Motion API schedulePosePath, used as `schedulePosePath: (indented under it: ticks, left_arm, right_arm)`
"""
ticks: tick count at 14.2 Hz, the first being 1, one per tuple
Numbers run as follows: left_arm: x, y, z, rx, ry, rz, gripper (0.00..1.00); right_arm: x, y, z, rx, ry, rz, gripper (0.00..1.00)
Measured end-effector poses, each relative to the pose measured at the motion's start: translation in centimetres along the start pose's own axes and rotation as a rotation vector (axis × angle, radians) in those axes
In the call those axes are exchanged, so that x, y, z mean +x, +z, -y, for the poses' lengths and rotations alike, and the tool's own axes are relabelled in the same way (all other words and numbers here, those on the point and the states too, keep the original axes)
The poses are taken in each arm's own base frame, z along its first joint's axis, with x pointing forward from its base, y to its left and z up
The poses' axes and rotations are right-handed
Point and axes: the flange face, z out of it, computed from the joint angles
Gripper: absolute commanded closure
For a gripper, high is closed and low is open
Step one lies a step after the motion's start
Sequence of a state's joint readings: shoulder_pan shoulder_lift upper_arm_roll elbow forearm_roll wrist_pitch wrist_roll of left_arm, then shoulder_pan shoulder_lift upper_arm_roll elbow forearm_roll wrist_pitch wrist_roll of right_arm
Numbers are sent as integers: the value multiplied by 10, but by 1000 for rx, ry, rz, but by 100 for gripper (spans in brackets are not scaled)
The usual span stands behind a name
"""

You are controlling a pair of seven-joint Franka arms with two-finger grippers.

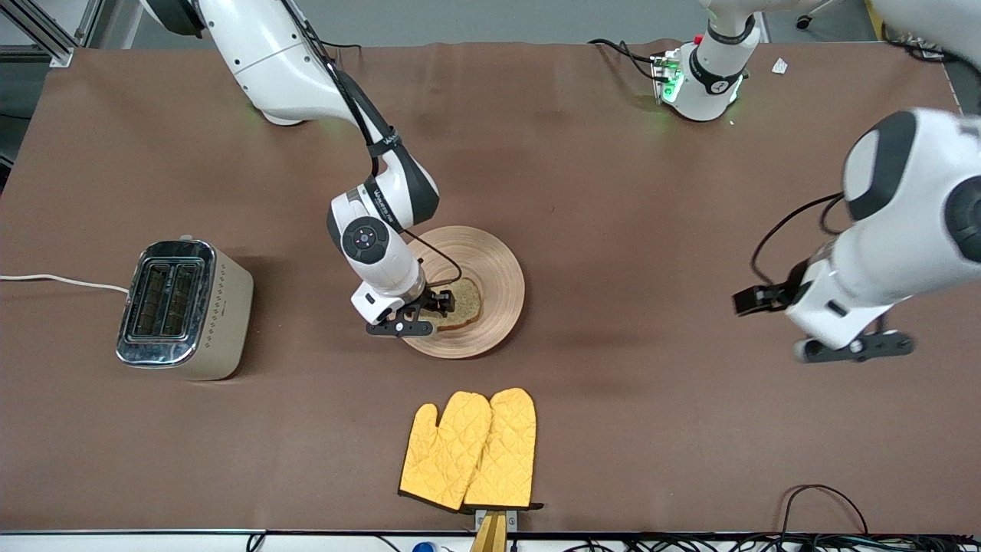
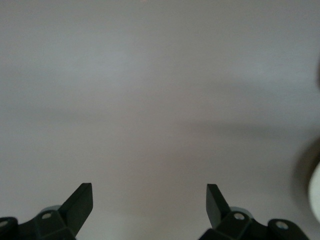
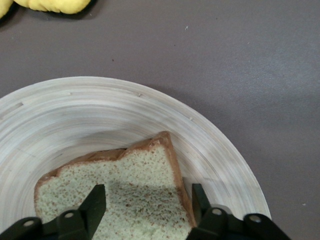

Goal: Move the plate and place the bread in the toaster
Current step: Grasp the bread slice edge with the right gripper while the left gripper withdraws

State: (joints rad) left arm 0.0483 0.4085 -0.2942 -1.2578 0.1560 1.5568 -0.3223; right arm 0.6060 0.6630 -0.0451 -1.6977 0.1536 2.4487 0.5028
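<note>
The tan wooden plate (image 1: 490, 268) lies mid-table with the slice of bread (image 1: 464, 303) on its part nearer the front camera. My right gripper (image 1: 429, 307) is low over the bread and open. In the right wrist view the right gripper (image 3: 147, 195) has one finger over the speckled bread (image 3: 135, 185) and the other just outside its crust, over the plate (image 3: 100, 115). The cream toaster (image 1: 184, 307) stands toward the right arm's end of the table, both slots empty. My left gripper (image 1: 854, 349) is moving, open and empty, over bare table at the left arm's end; the left wrist view shows it (image 2: 150, 192) over plain cloth.
A pair of yellow oven mitts (image 1: 471, 448) lies nearer the front camera than the plate; their edge shows in the right wrist view (image 3: 50, 4). The toaster's white cord (image 1: 61, 280) runs off the table's end. A brown cloth (image 1: 613, 192) covers the table.
</note>
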Motion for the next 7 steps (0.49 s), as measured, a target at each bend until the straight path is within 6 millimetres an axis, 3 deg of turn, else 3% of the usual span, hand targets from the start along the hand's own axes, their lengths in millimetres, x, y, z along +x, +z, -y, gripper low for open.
schedulePosePath:
  ticks: [3,5,7]
  left_arm:
    - [-11,-36,61,5,-16,-21,0]
    - [-22,-54,79,-11,-2,-19,0]
    - [-35,-72,87,-34,-12,-18,0]
  right_arm:
    - [0,4,-5,-4,6,-3,51]
    - [-2,10,-9,3,10,-24,66]
    - [-4,12,-10,15,11,-45,89]
